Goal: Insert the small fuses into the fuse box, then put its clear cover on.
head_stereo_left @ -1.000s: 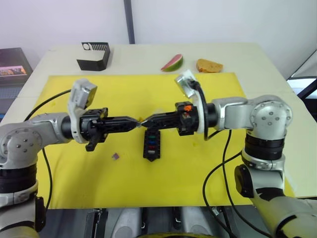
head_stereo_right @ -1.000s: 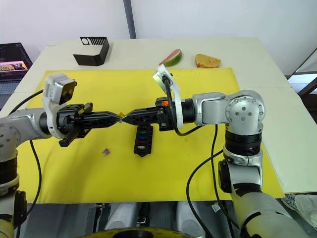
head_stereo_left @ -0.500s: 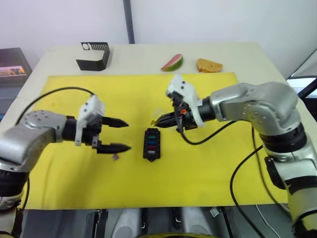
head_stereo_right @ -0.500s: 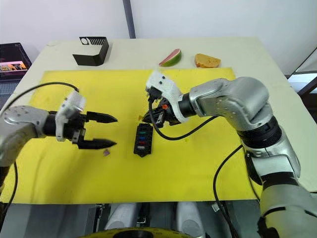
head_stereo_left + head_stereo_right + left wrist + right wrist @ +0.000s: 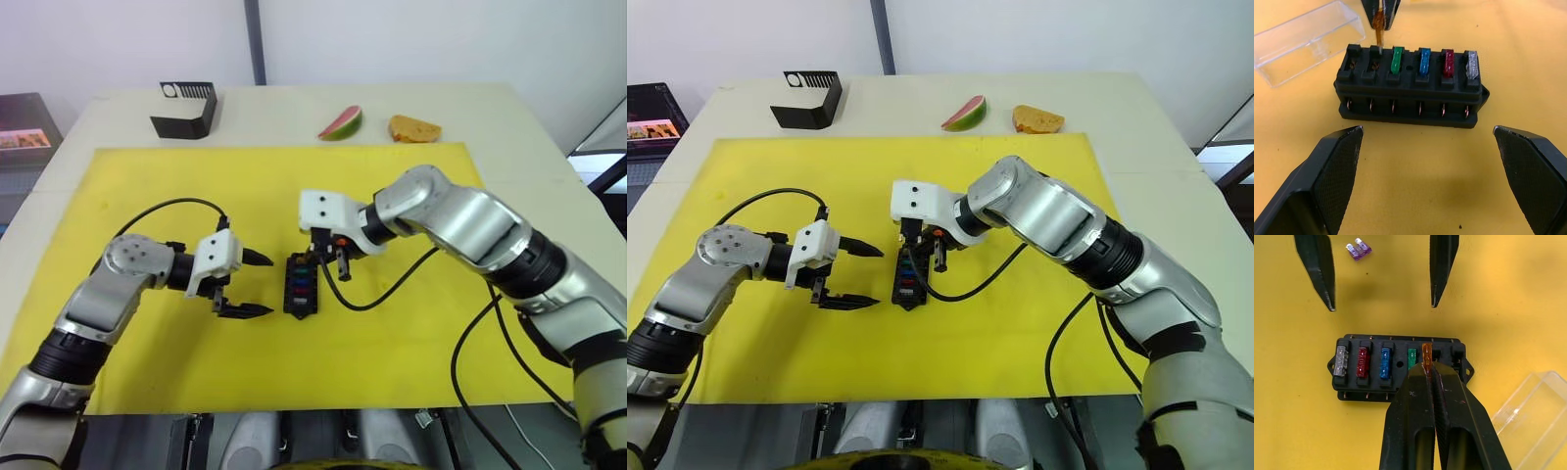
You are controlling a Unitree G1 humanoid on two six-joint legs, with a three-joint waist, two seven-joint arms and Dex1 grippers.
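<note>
The fuse box (image 5: pixel 1400 368) sits mid-mat; the right gripper (image 5: pixel 1427 369) pinches an orange fuse (image 5: pixel 1426 355) above an empty slot (left gripper (image 5: pixel 257 284) spread wide beside it). Tilted blades could miss, jam or nudge the box.

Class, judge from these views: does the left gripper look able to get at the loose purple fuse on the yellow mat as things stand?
Probably yes. The left gripper is open, the purple fuse lies loose on the yellow mat behind its fingertips, and nothing sits between them.

bright, even light; soft shadows; sharp focus.
</note>
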